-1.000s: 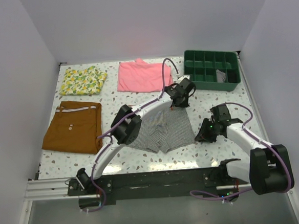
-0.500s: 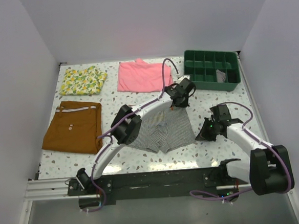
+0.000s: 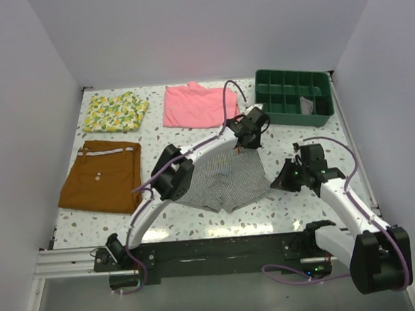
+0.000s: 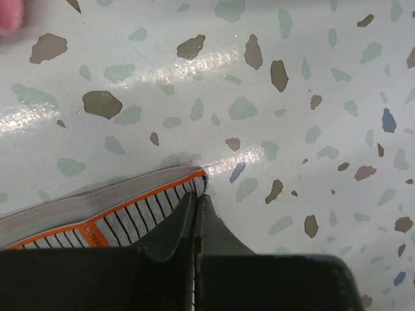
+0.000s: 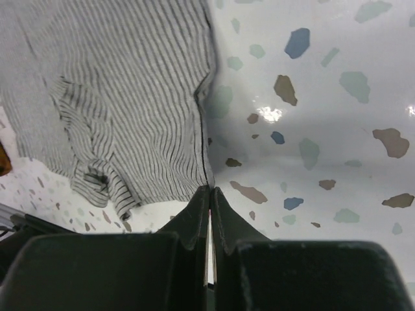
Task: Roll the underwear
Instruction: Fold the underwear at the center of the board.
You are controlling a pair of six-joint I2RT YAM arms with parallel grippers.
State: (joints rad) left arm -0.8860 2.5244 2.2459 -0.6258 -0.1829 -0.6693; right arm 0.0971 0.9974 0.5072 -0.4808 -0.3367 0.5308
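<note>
The underwear [image 3: 223, 179] is soft, matt knit cloth, finely ribbed, with a smoother waistband [image 4: 78, 210] piped in orange. The counter [image 4: 311, 78] is smooth, glossy, speckled stone-like laminate that throws back lamp glare. The left pincer [image 4: 198, 194] and right pincer [image 5: 209, 192] look like matt black plastic. The tray [image 3: 290, 118] is green plastic with a slight sheen.

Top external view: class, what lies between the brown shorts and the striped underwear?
In the top external view: bare speckled table beside the brown shorts, then the left arm's black elbow, which hides the left edge of the underwear.
</note>
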